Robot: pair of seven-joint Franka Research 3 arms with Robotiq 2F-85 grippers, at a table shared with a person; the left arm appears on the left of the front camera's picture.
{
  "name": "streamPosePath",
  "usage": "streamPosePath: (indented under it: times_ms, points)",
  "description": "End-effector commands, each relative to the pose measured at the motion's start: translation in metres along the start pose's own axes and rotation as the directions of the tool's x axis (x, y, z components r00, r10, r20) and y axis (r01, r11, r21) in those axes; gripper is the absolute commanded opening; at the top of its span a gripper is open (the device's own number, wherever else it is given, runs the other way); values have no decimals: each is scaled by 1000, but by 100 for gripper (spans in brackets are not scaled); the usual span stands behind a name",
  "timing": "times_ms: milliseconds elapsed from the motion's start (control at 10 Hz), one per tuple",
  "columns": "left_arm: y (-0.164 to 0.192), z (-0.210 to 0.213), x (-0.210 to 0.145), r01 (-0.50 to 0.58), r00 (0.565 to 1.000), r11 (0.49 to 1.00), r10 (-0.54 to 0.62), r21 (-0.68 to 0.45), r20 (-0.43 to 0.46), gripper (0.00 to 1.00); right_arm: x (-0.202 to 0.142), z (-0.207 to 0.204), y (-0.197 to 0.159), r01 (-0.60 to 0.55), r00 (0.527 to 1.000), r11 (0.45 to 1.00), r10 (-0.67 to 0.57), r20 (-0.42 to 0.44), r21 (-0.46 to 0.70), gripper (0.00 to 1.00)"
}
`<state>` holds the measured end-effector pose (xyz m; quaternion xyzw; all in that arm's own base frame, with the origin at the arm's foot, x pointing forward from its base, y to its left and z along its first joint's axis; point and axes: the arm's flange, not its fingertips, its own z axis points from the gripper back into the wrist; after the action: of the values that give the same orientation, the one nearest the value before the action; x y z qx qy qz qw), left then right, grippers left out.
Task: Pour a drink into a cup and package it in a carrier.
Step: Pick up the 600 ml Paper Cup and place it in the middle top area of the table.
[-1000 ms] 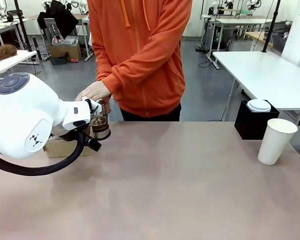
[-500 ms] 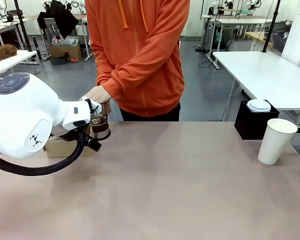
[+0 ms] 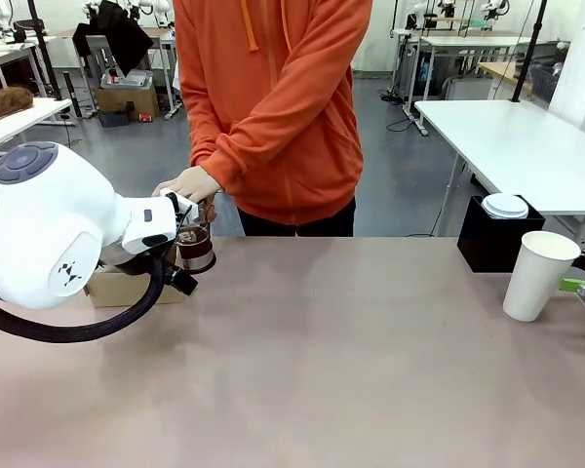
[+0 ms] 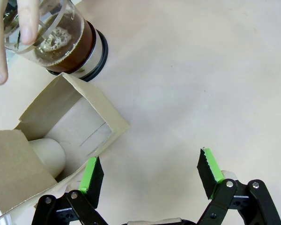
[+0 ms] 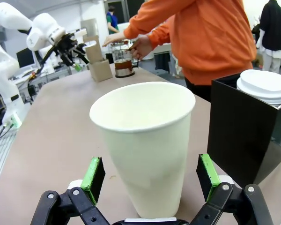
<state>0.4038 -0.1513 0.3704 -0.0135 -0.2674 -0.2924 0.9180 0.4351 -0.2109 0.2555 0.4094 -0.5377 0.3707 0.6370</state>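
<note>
The drink is an amber-brown liquid with a foamy top, standing in a clear glass pitcher with a black and metal base, on the table's far left edge. A person's hand rests on the pitcher's top. Just beside it sits the carrier, a low box of matte brown cardboard with an upright panel; one pocket holds a pale rounded shape. The left gripper hangs over the bare table next to the carrier, jaws spread wide and holding nothing.

Well apart, at the table's right end, stands the cup, tall smooth white paper tapering downward, its top uncovered. The right gripper has its jaws spread on either side of the cup, green pads clear of its wall. Behind the cup is a black box topped with white plastic lids.

The table is matte beige; beyond it are a grey floor and white tables.
</note>
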Motion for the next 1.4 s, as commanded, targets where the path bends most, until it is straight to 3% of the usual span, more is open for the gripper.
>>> streamPosePath:
  times_ms: [0, 1000, 1100, 1200, 1300]
  points:
    - [0, 0, 0, 0, 1000, 1000, 0, -1, 0, 100, 2, -13, 10, -31, 999, 999, 32, 6, -23, 100]
    - [0, 0, 0, 0, 1000, 1000, 0, -1, 0, 100, -17, -64, 12, 9, 999, 1000, -9, 38, 10, 100]
    - [0, 0, 0, 0, 1000, 1000, 0, -1, 0, 100, -18, -64, 12, 10, 999, 1000, -11, 42, 7, 80]
    - [0, 0, 0, 0, 1000, 1000, 0, -1, 0, 100, -18, -55, 9, 57, 998, 998, -57, 7, 27, 80]
    - [0, 0, 0, 0, 1000, 1000, 0, -1, 0, 100, -16, -58, 11, 43, 999, 998, -44, 31, 36, 80]
